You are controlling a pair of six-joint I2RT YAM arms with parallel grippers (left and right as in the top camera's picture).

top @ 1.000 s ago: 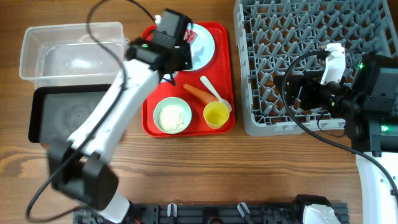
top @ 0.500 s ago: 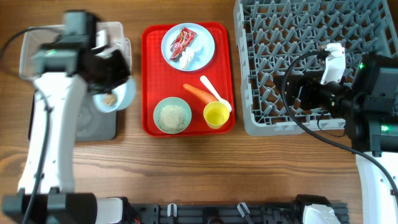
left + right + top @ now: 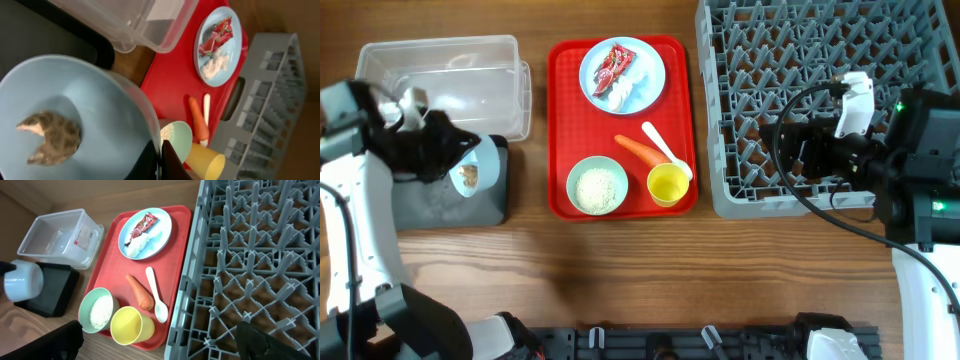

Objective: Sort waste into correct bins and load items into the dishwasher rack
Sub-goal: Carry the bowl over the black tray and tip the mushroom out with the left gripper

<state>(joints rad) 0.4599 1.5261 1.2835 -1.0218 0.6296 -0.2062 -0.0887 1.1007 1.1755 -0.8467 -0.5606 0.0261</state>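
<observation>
Left gripper clamps the thin rim of the small light-blue round bowl, likely light, stiff, slippery; right gripper gapes empty

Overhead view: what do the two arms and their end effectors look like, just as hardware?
The left arm and right arm match: smooth white links joined by boxy black joint housings. The left end effector and right end effector are black, two-fingered. A thin black cable loops beside the right arm, and a small green light glows on its housing.

A light-blue bowl, brown scrap, red tray, grey lattice rack.
</observation>
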